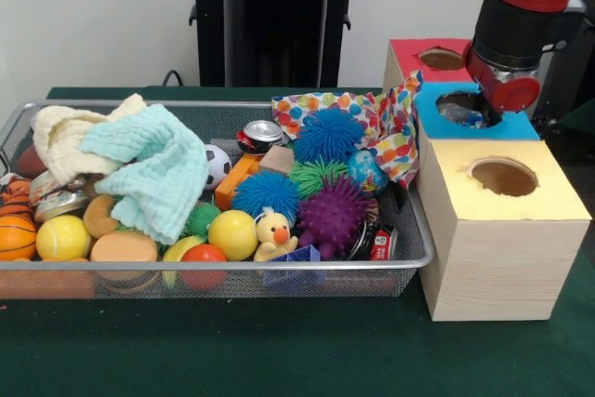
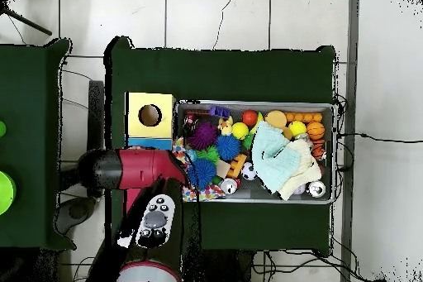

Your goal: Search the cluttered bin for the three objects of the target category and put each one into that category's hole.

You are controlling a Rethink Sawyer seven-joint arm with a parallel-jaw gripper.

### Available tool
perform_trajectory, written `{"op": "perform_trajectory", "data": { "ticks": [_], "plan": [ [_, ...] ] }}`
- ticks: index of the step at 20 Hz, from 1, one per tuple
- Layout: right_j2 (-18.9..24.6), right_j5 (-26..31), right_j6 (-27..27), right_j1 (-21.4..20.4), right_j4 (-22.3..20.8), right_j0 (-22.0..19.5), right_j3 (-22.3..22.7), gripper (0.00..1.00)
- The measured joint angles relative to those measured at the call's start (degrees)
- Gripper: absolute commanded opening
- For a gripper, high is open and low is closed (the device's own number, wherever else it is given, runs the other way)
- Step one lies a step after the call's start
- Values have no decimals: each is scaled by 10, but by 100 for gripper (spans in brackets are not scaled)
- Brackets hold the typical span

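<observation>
The wire-mesh bin (image 1: pixel 232 265) sits on the green table, full of toys, balls and cloths; it also shows in the overhead view (image 2: pixel 256 102). My gripper (image 1: pixel 483 111) is down at the hole of the blue-topped box (image 1: pixel 432 123), mostly hidden by the red and black wrist (image 1: pixel 507 39). A crumpled clear plastic piece (image 1: pixel 458 114), like a crushed bottle, sits in that hole right by the gripper. I see no other clear bottle in the bin. In the overhead view the arm (image 2: pixel 132 167) covers the gripper and that box.
A yellow-topped box (image 1: pixel 502 220) stands nearest and a red-topped box (image 1: pixel 409 48) farthest. A mint cloth (image 1: pixel 153 169) and a cream cloth (image 1: pixel 65 137) cover the bin's left part. A drink can (image 1: pixel 260 134), spiky balls (image 1: pixel 333 216) and a dotted cloth (image 1: pixel 390 127) lie near the boxes.
</observation>
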Motion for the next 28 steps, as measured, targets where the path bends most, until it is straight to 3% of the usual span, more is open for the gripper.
{"op": "perform_trajectory", "data": {
  "ticks": [15, 28],
  "plan": [
    [18, -42, 0, -13, 0, -15, 28, 0],
    [83, -54, 0, -41, -21, -80, 67, 0]
  ]
}}
